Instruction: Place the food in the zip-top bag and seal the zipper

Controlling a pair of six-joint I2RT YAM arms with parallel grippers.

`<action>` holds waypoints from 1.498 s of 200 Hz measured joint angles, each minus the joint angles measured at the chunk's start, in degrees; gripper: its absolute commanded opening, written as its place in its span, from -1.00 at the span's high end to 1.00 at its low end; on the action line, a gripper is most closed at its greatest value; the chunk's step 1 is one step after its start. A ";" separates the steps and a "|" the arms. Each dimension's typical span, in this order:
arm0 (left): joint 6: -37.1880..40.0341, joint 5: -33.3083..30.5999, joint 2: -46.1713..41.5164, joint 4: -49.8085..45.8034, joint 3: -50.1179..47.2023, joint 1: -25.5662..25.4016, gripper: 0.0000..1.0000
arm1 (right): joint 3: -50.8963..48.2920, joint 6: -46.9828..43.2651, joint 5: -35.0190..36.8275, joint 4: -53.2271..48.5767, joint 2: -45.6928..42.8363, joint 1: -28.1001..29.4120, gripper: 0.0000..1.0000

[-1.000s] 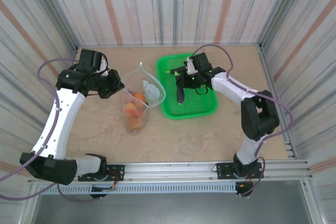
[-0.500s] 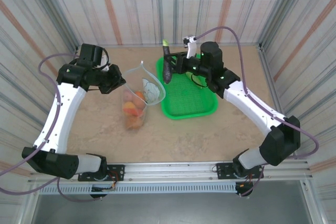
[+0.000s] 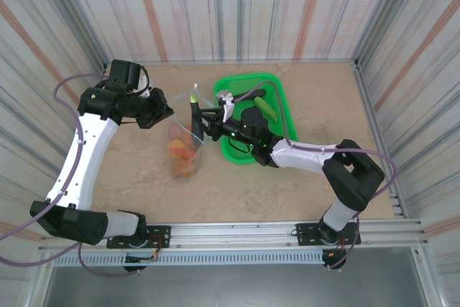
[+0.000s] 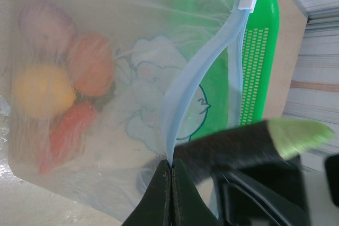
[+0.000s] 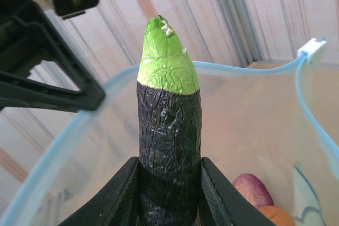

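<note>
Tan table [image 3: 309, 177] between striped walls: eggplant at the bag's mouth.
The right gripper [image 5: 169, 181], jaws partly closed, clamps the dark eggplant [image 5: 169, 125] around its middle, with the zip-top bag [image 4: 106, 130] gaping just ahead of its fingers. It should carry the tip well past the rim before releasing. The left gripper [image 4: 170, 183], fully closed, pinches the zipper [image 4: 196, 88] and holds the mouth open.

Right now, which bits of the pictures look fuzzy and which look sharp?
Left wrist view: the eggplant is smeared and fuzzy, and the food looks milky through the zip-top bag. Right wrist view: the eggplant is sharp, wrinkles and all, the striped wall behind it soft. Top external view: even light, soft shadows.
</note>
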 measured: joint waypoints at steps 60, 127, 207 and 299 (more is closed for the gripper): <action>-0.48 0.02 -0.07 0.00 -0.24 0.00 1.00 | 0.00 3.39 -0.39 4.35 2.60 -0.02 0.05; -0.46 0.00 -0.11 0.00 -0.24 0.00 1.00 | 1.14 4.28 -2.14 -2.54 2.69 -1.16 -0.15; 0.02 -1.07 -1.40 -0.02 -0.35 0.00 1.00 | 14.91 0.83 -3.19 -36.17 -8.87 -9.33 0.04; 1.44 -2.64 -5.60 -0.11 -2.38 0.00 1.00 | 27.52 -4.00 4.74 -73.22 2.69 -27.67 -0.17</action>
